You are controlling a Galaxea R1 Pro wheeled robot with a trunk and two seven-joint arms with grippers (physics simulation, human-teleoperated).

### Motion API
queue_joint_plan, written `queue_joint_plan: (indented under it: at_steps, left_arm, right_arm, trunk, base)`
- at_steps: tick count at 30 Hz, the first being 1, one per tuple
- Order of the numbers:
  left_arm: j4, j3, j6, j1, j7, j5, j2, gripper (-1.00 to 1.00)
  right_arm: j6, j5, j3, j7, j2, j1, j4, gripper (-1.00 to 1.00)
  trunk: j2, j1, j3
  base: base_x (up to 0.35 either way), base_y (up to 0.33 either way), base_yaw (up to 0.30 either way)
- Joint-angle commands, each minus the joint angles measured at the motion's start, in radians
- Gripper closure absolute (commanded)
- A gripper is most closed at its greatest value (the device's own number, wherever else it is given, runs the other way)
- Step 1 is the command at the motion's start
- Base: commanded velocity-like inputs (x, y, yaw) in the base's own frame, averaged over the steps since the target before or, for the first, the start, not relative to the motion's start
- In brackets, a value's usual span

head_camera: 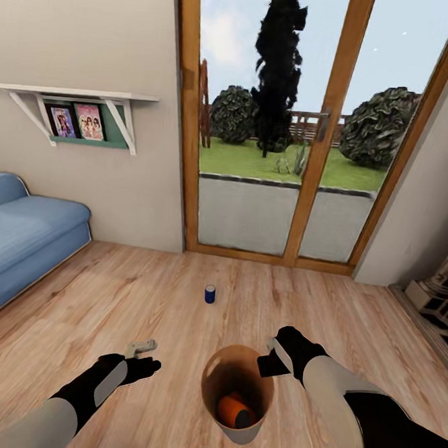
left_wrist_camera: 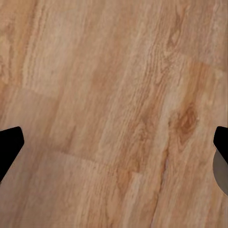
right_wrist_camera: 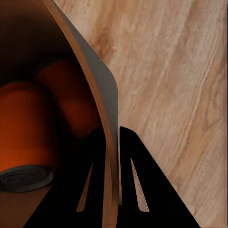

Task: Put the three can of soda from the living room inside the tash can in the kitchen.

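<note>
The tash can (head_camera: 240, 432), copper-brown inside and pale grey outside, hangs above the wood floor just in front of me. My right gripper (head_camera: 267, 363) is shut on its rim, one finger inside the wall and one outside. The right wrist view has that gripper (right_wrist_camera: 114, 186) clamping the bin wall (right_wrist_camera: 97, 88), with two orange cans of soda (right_wrist_camera: 23, 128) lying at the bottom. They appear as an orange mass (head_camera: 235, 409) from the head. A dark blue can (head_camera: 210, 293) stands upright on the floor further ahead. My left gripper (head_camera: 144, 354) hovers open over bare floor (left_wrist_camera: 114, 152), left of the bin.
This is the living room. A blue sofa (head_camera: 21, 235) runs along the left wall under a shelf with pictures (head_camera: 77, 115). Wood-framed glass doors (head_camera: 283, 154) stand straight ahead. Part of a fireplace surround (head_camera: 441, 295) juts in at the right.
</note>
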Motion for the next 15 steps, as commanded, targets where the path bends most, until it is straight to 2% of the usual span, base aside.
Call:
queue_joint_plan:
  at_steps: [1, 8, 15]
  left_arm:
    - [0.0, 0.0, 0.0, 0.0, 0.0, 0.0, 0.0, -1.0]
    - [0.0, 0.0, 0.0, 0.0, 0.0, 0.0, 0.0, -1.0]
    - [0.0, 0.0, 0.0, 0.0, 0.0, 0.0, 0.0, -1.0]
  right_arm:
    - [0.001, -0.016, -0.011, 0.007, 0.0, 0.0, 0.0, 1.0]
    - [0.001, -0.016, -0.011, 0.007, 0.0, 0.002, 0.0, 1.0]
    - [0.001, -0.016, -0.011, 0.007, 0.001, 0.005, 0.0, 1.0]
  trunk:
    - [0.0, 0.0, 0.0]
    - [0.0, 0.0, 0.0]
    - [0.0, 0.0, 0.0]
  base:
    - [0.346, 0.0, 0.0]
    - [0.346, 0.0, -0.004]
    - [0.346, 0.0, -0.072]
